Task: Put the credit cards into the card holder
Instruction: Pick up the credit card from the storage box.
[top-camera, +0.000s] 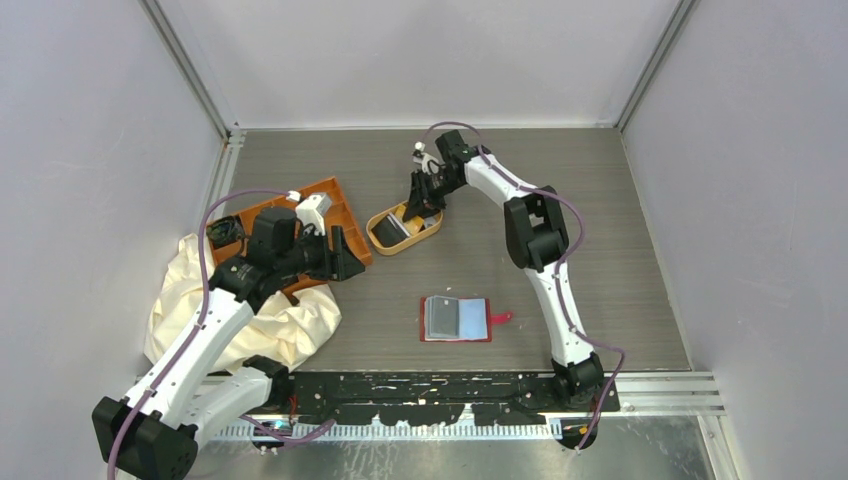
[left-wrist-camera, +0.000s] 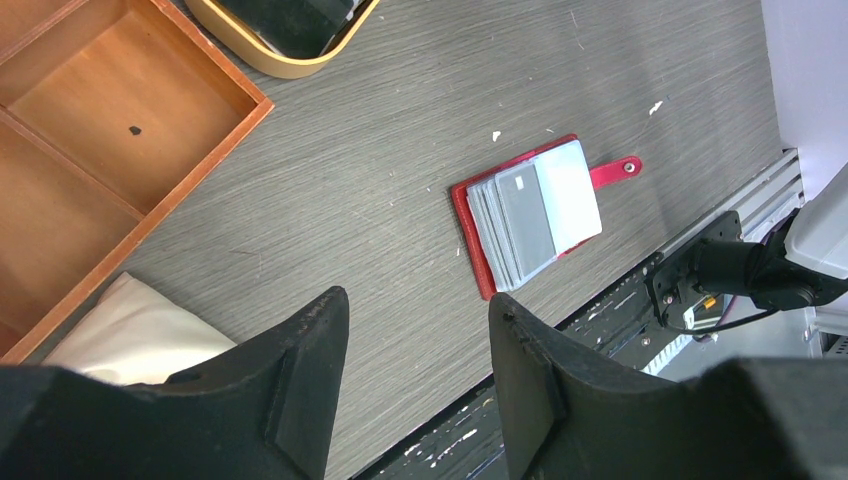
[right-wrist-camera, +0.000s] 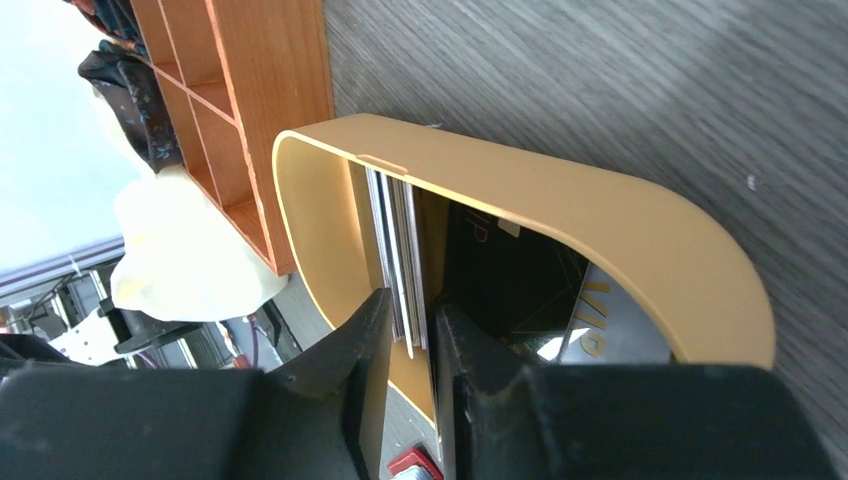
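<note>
Reaching down into the oval tan dish (right-wrist-camera: 600, 220) with the right tool (right-wrist-camera: 410, 315), fingers narrowed to either side of a few credit cards (right-wrist-camera: 400, 250) standing on edge between them. Pinching them or only bracketing them: cannot tell. Showing a dark card with gold lettering lying in the dish just past one finger.

Hovering the left tool (left-wrist-camera: 418, 300) above the bench (left-wrist-camera: 400, 120), jaws standing wide with nothing between them. Lying flat and open ahead of its fingertips, well apart from them: the red card holder (left-wrist-camera: 478, 265), grey-clear sleeves facing up, snap tab pointing away. Sitting off to one side of that tool: an orange compartment tray (left-wrist-camera: 100, 120), with a pale cloth (left-wrist-camera: 130, 320) close beside the finger.
</note>
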